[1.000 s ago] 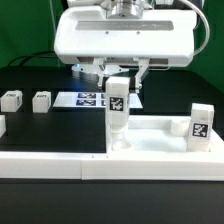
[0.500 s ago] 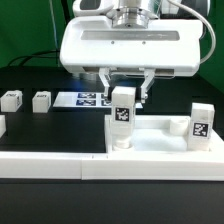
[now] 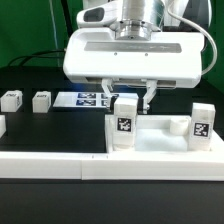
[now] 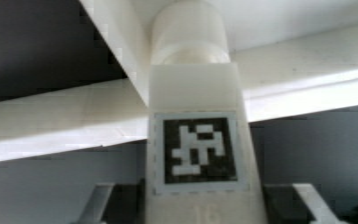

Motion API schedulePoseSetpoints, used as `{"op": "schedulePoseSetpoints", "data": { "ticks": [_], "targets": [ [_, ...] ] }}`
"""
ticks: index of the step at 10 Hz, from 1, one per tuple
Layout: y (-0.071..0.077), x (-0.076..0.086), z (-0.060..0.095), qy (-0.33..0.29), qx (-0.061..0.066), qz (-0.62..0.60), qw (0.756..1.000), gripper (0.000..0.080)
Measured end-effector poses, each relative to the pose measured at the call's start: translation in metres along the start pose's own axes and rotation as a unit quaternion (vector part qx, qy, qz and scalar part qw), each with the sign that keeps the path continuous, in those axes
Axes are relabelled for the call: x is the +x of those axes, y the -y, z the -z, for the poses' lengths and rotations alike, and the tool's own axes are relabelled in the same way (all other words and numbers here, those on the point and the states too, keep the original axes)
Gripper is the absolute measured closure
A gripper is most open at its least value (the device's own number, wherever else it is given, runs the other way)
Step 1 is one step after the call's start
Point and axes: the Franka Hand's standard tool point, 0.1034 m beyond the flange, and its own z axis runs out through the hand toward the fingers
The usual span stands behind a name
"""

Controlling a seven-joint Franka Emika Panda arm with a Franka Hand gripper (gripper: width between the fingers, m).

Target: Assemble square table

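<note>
Fingers (image 3: 148, 96) are closed on one upright leg (image 3: 124, 128), gripping it near its top end. In the wrist view the fingers (image 4: 119, 205) sit flush against both side faces of the leg (image 4: 201, 130), with its black-and-white tag facing the camera.

- The leg's lower end meets a corner of the white slab (image 3: 160, 146), directly beneath the fingers. Whether it is fully seated in the socket, cannot tell.
- A second leg (image 3: 200, 125) stands upright on the slab, well apart from the fingers, towards the exterior view's right.
- Two more legs (image 3: 41, 99) lie loose on the dark table (image 3: 45, 125), well away from the fingers, towards the exterior view's left.
- The marker board (image 3: 85, 99) lies flat on the table just behind the fingers.
</note>
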Motion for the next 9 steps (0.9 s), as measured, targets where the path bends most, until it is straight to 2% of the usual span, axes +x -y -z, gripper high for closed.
{"op": "schedulePoseSetpoints", "data": {
  "ticks": [5,6,7,8,9],
  "targets": [
    [-0.0006,-0.0017,-0.001,0.016,-0.001,-0.007,1.0,0.0508],
    [-0.0006,-0.0021,-0.0011,0.017,-0.001,-0.007,1.0,0.0329],
    [-0.0007,-0.0022,-0.0013,0.017,-0.001,-0.006,1.0,0.0329],
    [-0.0008,-0.0024,-0.0013,0.017,-0.001,-0.006,1.0,0.0184],
    [-0.0008,-0.0024,-0.0014,0.018,-0.001,-0.006,1.0,0.0184]
  ]
}}
